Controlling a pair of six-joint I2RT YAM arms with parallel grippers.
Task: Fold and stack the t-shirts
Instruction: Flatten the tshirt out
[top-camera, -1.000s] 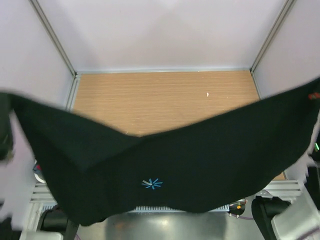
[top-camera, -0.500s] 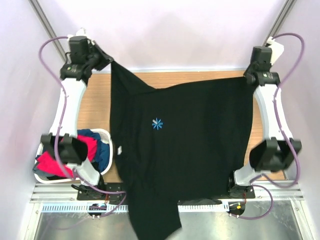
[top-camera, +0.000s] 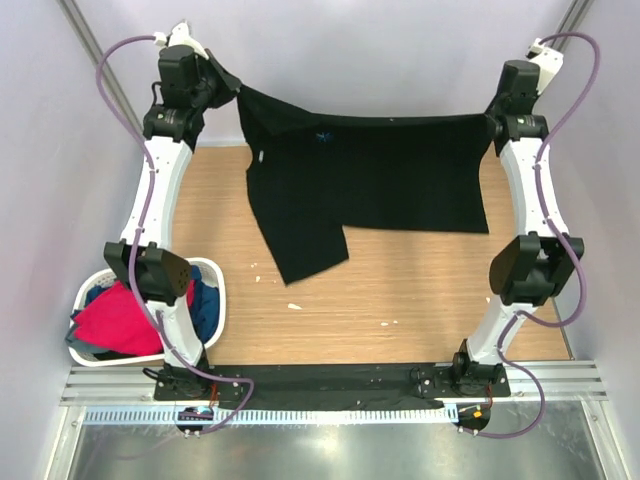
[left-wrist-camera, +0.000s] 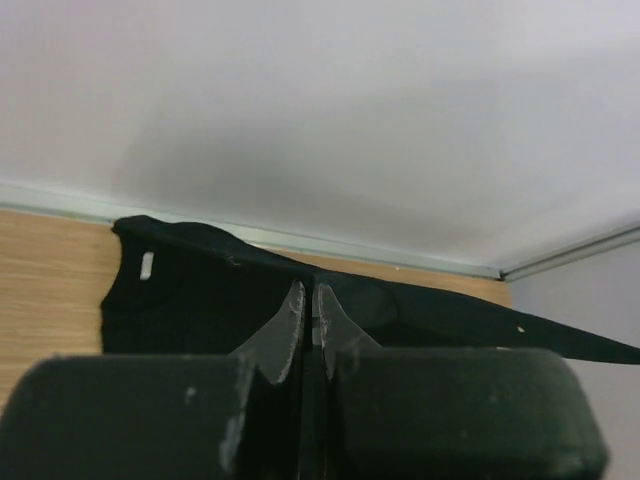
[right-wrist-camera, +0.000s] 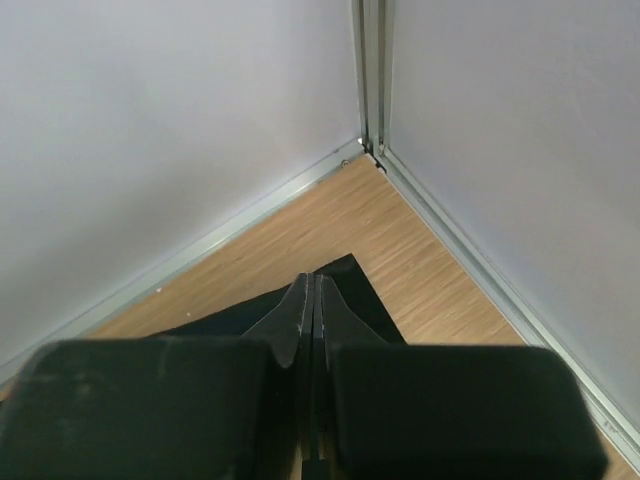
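The black t-shirt hangs stretched along the far edge of the table, its lower part draped onto the wood. It has a small white neck label and a tiny blue emblem. My left gripper is shut on its far left corner, raised near the back wall. My right gripper is shut on its far right corner. In the left wrist view the closed fingertips sit over the black t-shirt. The right wrist view shows closed fingertips above a corner of the black t-shirt.
A white oval basket stands at the near left, holding a red shirt and a blue shirt. Small white specks lie on the wooden table. Walls close in the back and both sides.
The black shirt, which filled the top view close to the camera a second ago, has swung away to the far edge. Both arms have reached out to the back wall.
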